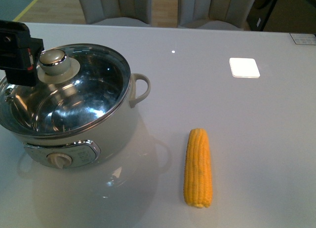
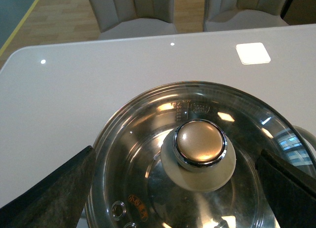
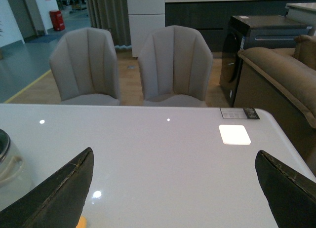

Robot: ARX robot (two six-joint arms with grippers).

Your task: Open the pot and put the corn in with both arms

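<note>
The pot (image 1: 118, 129) is standing on the left part of the bench (image 1: 247, 119), with its dial panel facing the front camera and one loop handle pointing toward the corn. Its glass lid (image 1: 89, 85) is covering the steel bowl, and the rounded knob (image 1: 53, 58) is sitting on top.

The left tool (image 1: 22, 55) is hanging over the lid just beside the knob. In the left wrist view its fingers (image 2: 54, 188) are standing spread wide, one on each side of the knob and clear of it, gripping nothing.

The corn (image 1: 198, 168) is lying flat on the bench to the right of the pot and apart from it, with its length running away from the robot. Nothing is touching it.

The right tool (image 3: 174, 154) is not showing in the front view. Its own wrist view shows the fingers parted and empty above the bare bench, with two grey chairs (image 3: 84, 65) beyond the far edge. A bright white square (image 1: 244, 67) is showing on the far right of the bench.
</note>
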